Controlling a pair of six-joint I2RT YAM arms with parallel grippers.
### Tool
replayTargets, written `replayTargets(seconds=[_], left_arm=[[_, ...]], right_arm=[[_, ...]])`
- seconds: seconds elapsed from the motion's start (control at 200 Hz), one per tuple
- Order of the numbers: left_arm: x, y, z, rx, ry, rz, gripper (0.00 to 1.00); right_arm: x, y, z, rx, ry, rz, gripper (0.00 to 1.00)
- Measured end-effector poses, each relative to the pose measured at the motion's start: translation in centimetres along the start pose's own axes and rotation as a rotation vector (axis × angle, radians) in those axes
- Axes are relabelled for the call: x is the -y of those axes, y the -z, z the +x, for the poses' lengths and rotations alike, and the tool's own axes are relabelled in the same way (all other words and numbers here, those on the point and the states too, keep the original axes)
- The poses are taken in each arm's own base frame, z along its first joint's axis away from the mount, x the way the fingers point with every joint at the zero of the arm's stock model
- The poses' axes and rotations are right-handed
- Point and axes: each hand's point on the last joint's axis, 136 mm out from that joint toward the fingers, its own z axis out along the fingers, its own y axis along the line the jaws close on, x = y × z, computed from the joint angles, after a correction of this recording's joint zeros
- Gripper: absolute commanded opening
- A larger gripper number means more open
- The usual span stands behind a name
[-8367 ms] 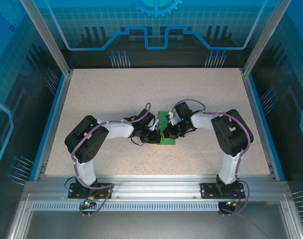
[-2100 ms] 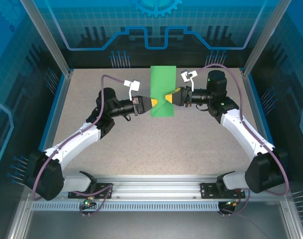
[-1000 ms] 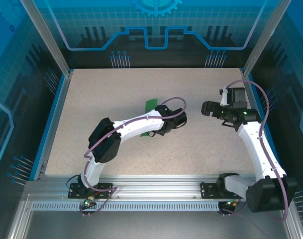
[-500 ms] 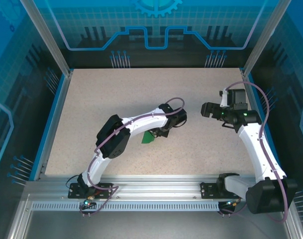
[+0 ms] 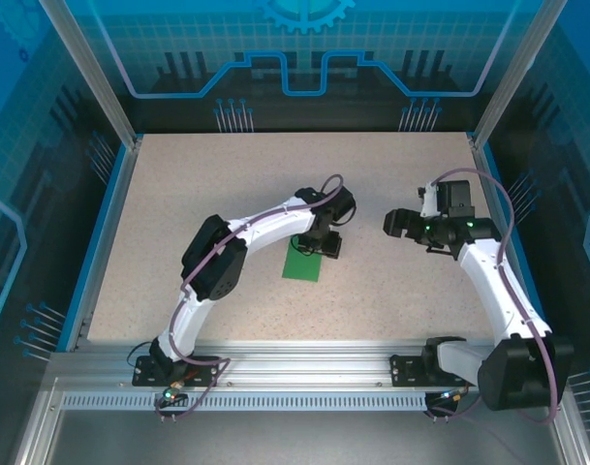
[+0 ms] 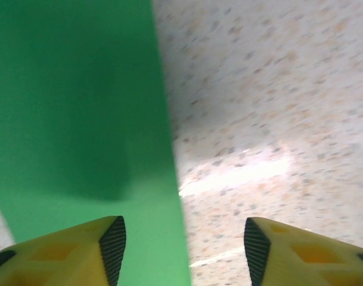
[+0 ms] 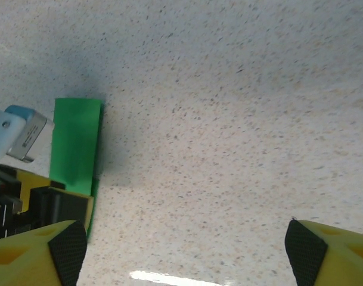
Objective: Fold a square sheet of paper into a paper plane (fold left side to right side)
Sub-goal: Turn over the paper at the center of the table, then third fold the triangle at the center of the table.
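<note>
Green paper sheet (image 5: 302, 263), folded to a narrow rectangle, flat on the speckled table (image 5: 178, 194) near its middle. Left tool (image 5: 319, 244) low over the sheet's far end, fingers spread astride one long edge, pinching nothing. Right tool (image 5: 391, 223) well apart to the right, spread wide, empty.

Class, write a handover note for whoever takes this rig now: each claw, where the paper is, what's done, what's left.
Left claw: open, low over the green paper, one finger above it, the other above bare table; holds nothing.
Right claw: open, empty, off to the paper's right.
Paper: flat on the table, a narrow rectangle, so the side-to-side fold looks done.
Left: the later plane folds.
</note>
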Motion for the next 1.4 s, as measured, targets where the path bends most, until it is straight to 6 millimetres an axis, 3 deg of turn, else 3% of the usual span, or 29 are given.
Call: replayTargets(seconds=[0.17,0.375,0.465,0.63,0.965,1.13,1.401], left_arm=[[-0.2,2.7,-1.4,0.049,0.051,0.197,0.67],[-5.2,6.3,-2.8,0.152,0.165,0.324,0.68],[-7.5,6.4,-2.6,0.167,0.219,0.358,0.68],[-10.4,4.8,-1.0,0.133,0.31,0.415,0.69],[-10.7,4.0,0.7,0.109,0.325,0.477,0.74],[-10.6,3.6,1.2,0.096,0.325,0.492,0.74],[-10.3,3.7,1.4,0.083,0.323,0.511,0.73]], right_arm=[[-1.3,-2.5,0.6,-0.062,-0.023,-0.075,0.7],[-5.3,-6.8,2.0,-0.163,0.014,-0.185,0.4],[-6.9,-9.2,2.4,-0.202,0.023,-0.215,0.31],[-9.5,-13.2,2.5,-0.24,0.026,-0.255,0.16],[-12.6,-19.3,2.1,-0.287,0.036,-0.285,0.08],[-12.7,-21.3,2.3,-0.309,0.038,-0.271,0.07],[-11.6,-22.7,3.4,-0.337,0.031,-0.229,0.07]])
